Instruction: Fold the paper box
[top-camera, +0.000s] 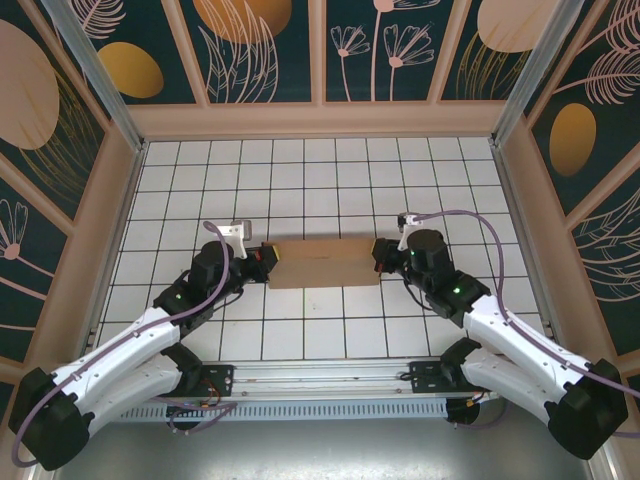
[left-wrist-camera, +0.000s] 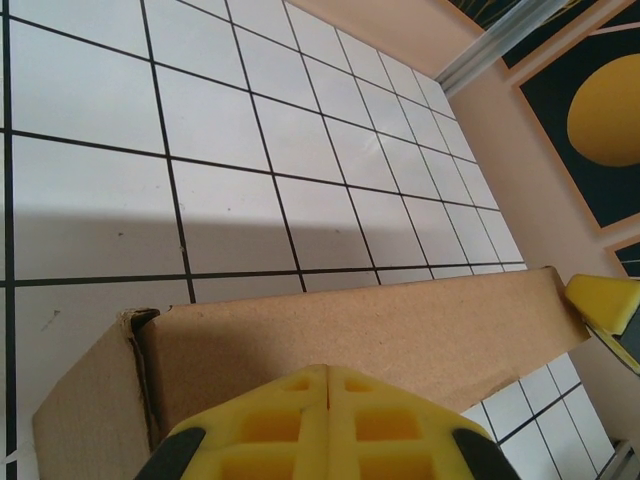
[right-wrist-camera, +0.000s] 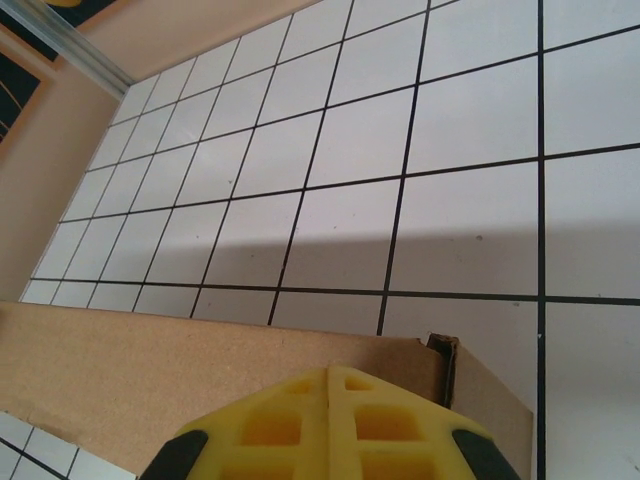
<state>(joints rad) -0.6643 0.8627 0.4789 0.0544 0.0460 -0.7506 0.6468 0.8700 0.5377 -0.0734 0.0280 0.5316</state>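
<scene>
Both arms are reached low and inward over the worktop (top-camera: 300, 170), the left pincer (top-camera: 266, 255) set at the left end and the right pincer (top-camera: 378, 255) at the right end of the paper box (top-camera: 325, 263), each closed on the cardboard, the box held above mid-worktop with bare tiles far and near.

Bright, even light falls from overhead on the white worktop (top-camera: 300, 170), without hard glare. In both wrist views the paper box (left-wrist-camera: 400, 330) throws a soft grey shadow band just beyond its edge. Focus is sharp throughout.
</scene>
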